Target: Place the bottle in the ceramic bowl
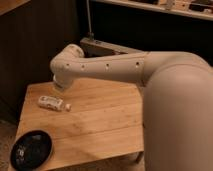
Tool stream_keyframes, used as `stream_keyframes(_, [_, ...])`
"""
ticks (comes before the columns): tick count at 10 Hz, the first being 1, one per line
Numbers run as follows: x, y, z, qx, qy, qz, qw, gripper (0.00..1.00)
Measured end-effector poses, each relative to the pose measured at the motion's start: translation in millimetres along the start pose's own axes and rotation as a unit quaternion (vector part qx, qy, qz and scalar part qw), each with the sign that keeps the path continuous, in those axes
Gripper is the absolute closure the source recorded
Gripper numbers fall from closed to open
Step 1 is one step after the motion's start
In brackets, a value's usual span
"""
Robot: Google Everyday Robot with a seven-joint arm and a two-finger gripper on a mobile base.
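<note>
The bottle [51, 103] lies on its side at the back-left of the worktop [105, 122]. Its long axis runs left to right and its cap is at the right end. It is a stubby cylinder of white plastic. The worktop is pale planked wood. The bowl [31, 149], round, shallow and glossy black, sits at the front-left corner, well apart from the bottle. The tool [59, 86] hangs under the arm's [110, 67] rounded end, just behind the bottle. I cannot tell whether it is open or closed.

No words to read anywhere: the bottle [51, 103] shows only a faint label, nothing legible. The gripper [59, 86] hangs well above it, over the table [105, 117], back left.
</note>
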Motion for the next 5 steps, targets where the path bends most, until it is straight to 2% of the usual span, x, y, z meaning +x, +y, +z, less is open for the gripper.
stream_keyframes(2, [-14.4,-8.0,15.9,-0.003,0.015,-0.019,0.9997,0.35])
stream_keyframes(5, [-13.6,-11.2,17.1,-0.002,0.017,-0.018,0.9997,0.35])
